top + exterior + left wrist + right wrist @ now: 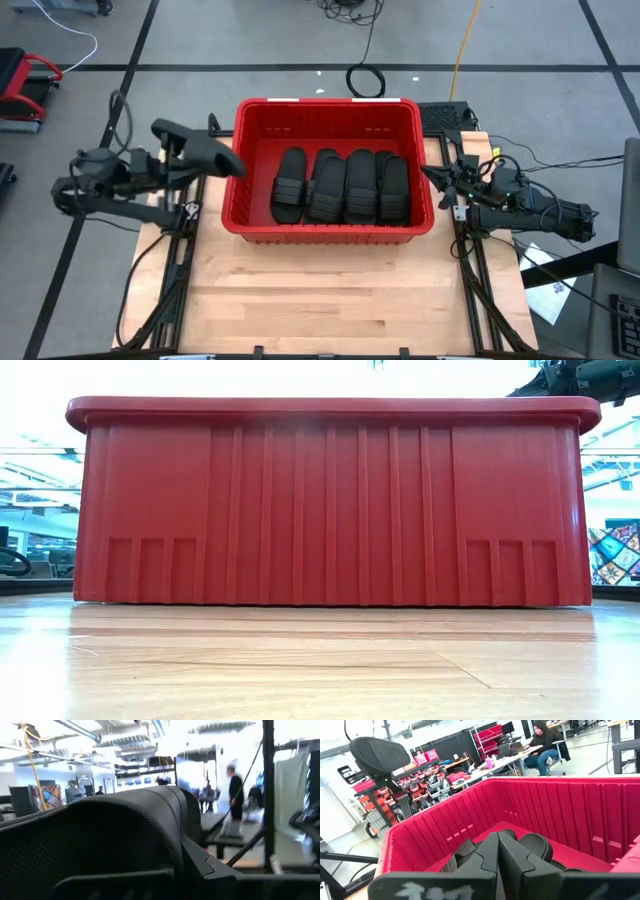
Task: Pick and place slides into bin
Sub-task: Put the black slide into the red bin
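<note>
Closest to the table-height camera, the long ribbed wall of the red bin [330,510] fills nearly the whole view, standing on the pale wooden table [320,660]. From overhead, the bin sits at the far middle of the table, and black slides [345,187] lie inside it in a row, side by side on the floor of the bin, some overlapping; the exact count cannot be told.

The left gripper [232,160] hovers just outside the bin's left wall, near its rim. Its jaws are closed on one more black slide [195,143], which sticks out to the left of the bin, above the table's edge. In the left wrist view that sandal fills the lower left and middle of the frame.

The right gripper [432,175] waits just outside the bin's right wall, pointing toward it, with its fingers [487,855] pressed together and holding nothing. The row of slides lies in front of it, past the rim.

People [545,742] show far back in the room.
</note>
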`<act>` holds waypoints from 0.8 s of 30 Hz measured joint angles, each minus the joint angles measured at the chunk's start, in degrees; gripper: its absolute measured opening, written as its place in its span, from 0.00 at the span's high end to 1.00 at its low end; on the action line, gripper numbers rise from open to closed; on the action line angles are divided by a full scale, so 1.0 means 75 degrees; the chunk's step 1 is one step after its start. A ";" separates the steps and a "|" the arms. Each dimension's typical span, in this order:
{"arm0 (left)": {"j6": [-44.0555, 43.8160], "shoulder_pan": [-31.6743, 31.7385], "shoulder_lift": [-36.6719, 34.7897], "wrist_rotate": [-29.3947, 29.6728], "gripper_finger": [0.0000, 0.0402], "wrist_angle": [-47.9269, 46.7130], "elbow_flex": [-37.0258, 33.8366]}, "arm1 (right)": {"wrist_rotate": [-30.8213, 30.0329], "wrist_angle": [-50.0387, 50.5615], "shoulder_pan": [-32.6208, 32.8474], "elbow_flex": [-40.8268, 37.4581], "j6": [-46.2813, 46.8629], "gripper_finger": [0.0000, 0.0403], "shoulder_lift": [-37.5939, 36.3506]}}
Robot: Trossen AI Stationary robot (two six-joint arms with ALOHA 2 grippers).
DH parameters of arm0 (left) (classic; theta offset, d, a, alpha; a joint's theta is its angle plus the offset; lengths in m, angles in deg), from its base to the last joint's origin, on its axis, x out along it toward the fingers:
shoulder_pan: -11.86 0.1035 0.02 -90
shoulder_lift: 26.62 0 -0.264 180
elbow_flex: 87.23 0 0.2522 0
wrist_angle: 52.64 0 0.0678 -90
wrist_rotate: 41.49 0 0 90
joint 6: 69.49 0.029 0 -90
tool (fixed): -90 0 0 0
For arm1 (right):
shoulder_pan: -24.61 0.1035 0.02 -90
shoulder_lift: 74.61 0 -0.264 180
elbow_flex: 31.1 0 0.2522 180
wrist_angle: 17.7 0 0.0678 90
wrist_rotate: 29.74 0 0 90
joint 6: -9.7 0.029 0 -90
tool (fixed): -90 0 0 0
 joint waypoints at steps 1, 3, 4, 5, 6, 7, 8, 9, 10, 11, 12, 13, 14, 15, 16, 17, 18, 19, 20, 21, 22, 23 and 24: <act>0.0188 0.0052 0.0316 0.0014 1.00 0.0015 0.0176 | 0.0012 0.0000 0.0000 0.0000 -0.0006 1.00 0.0000; 0.0463 0.0289 0.0938 0.0094 1.00 -0.0041 0.0565 | 0.0029 0.0000 0.0000 0.0000 -0.0013 1.00 0.0000; 0.0577 0.0463 0.1247 0.0092 1.00 -0.0008 0.0794 | 0.0039 0.0000 0.0000 0.0000 -0.0015 1.00 0.0000; 0.0689 0.0677 0.1541 0.0042 1.00 0.0022 0.1041 | 0.0042 -0.0003 0.0000 0.0000 -0.0015 1.00 0.0000; 0.0758 0.0916 0.1864 -0.0161 1.00 0.0047 0.1306 | 0.0047 -0.0003 0.0000 0.0000 -0.0018 1.00 0.0000; 0.0806 0.1180 0.2181 -0.0449 1.00 0.0046 0.1591 | 0.0053 -0.0002 -0.0001 0.0000 -0.0021 1.00 0.0000; 0.0859 0.1487 0.2483 -0.0751 1.00 0.0040 0.1876 | 0.0056 -0.0001 0.0000 0.0000 -0.0023 1.00 0.0000; 0.0915 0.1823 0.2800 -0.1114 1.00 0.0024 0.2187 | 0.0056 -0.0003 0.0000 0.0000 -0.0048 1.00 0.0000; 0.0961 0.2171 0.3129 -0.1584 1.00 0.0010 0.2480 | 0.0057 -0.0003 0.0000 0.0000 -0.0137 1.00 0.0000; 0.0982 0.2554 0.3473 -0.2068 1.00 -0.0009 0.2766 | 0.0062 -0.0003 0.0000 0.0000 -0.0241 1.00 0.0000; 0.0992 0.2971 0.3821 -0.2495 1.00 -0.0038 0.3047 | 0.0068 -0.0003 0.0000 0.0000 -0.0339 1.00 0.0000; 0.0990 0.3385 0.4144 -0.2946 1.00 -0.0120 0.3333 | 0.0071 -0.0003 -0.0001 0.0000 -0.0403 1.00 0.0000; 0.0955 0.3789 0.4491 -0.3455 1.00 -0.0172 0.3598 | 0.0071 -0.0017 0.0000 0.0000 -0.0452 1.00 0.0000; 0.0887 0.4189 0.4817 -0.3963 1.00 -0.0197 0.3838 | 0.0072 -0.0028 -0.0001 0.0000 -0.0500 1.00 0.0000; 0.0747 0.4553 0.5163 -0.4502 1.00 -0.0255 0.4085 | 0.0076 -0.0025 -0.0002 0.0000 -0.0551 1.00 0.0000; 0.0549 0.4874 0.5475 -0.5031 1.00 -0.0321 0.4337 | 0.0079 -0.0024 0.0000 0.0000 -0.0566 1.00 0.0000; 0.0331 0.5157 0.5786 -0.5529 1.00 -0.0378 0.4635 | 0.0077 -0.0023 0.0000 0.0000 -0.0566 1.00 0.0000; 0.0160 0.5412 0.6083 -0.5980 1.00 -0.0504 0.4951 | 0.0080 -0.0026 -0.0001 0.0000 -0.0570 1.00 0.0000; 0.0026 0.5615 0.6385 -0.6401 1.00 -0.0785 0.5296 | 0.0083 -0.0023 0.0000 0.0000 -0.0571 1.00 0.0000; -0.0088 0.5773 0.6674 -0.6813 1.00 -0.1218 0.5626 | 0.0083 -0.0023 -0.0002 0.0000 -0.0569 1.00 0.0000; -0.0168 0.5891 0.6992 -0.7160 1.00 -0.1718 0.5971 | 0.0087 -0.0025 0.0000 0.0000 -0.0569 1.00 0.0000; -0.0202 0.5962 0.7317 -0.7448 1.00 -0.2280 0.6334 | 0.0152 -0.0023 -0.0001 0.0000 -0.0570 1.00 0.0000; -0.0175 0.5988 0.7650 -0.7690 1.00 -0.2873 0.6679 | 0.0281 -0.0026 -0.0003 0.0000 -0.0569 1.00 0.0000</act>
